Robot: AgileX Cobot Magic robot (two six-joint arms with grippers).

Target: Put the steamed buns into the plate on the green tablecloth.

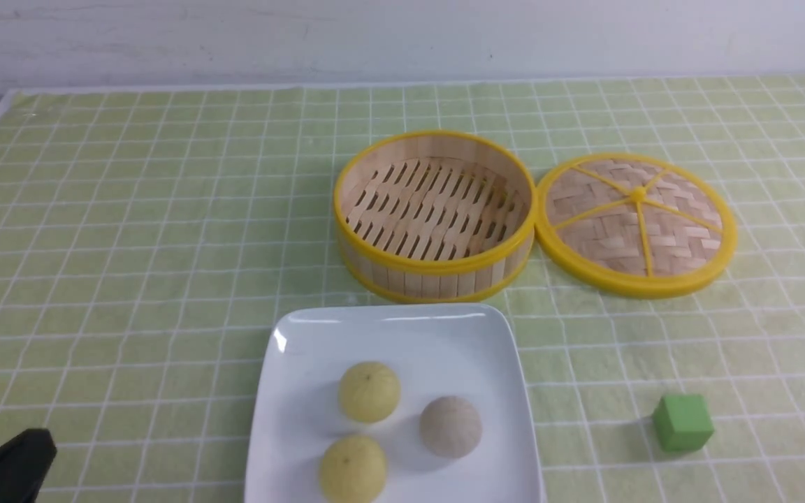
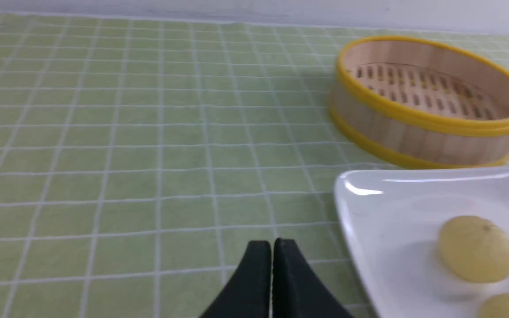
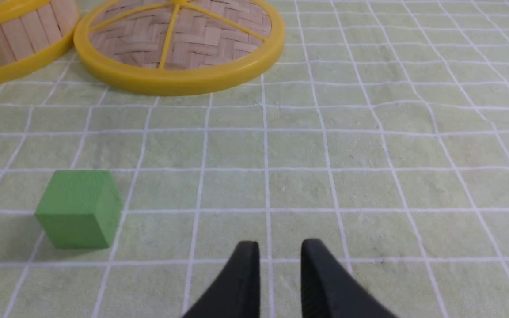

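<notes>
Pale green tablecloth [image 1: 130, 244], gridded with thin white lines, covers the whole table up to a plain white wall [image 1: 402, 35]. On it near the front edge sits the white square plate [image 1: 388, 328], holding all three steamed buns: two pale yellow ones [image 1: 369, 391] [image 1: 352, 468] and a beige one [image 1: 451, 426], close together but not clearly touching. Just behind the plate stands the bamboo steamer basket [image 1: 434, 276], its slatted floor bare, with the woven lid [image 1: 634, 223] flat on the cloth against its right side. A small green cube [image 1: 683, 422] lies right of the plate. The left gripper [image 2: 272, 247] hovers beside the plate, fingers pressed together on nothing. The right gripper [image 3: 280, 251] stands near the cube, fingers slightly parted and bare.
</notes>
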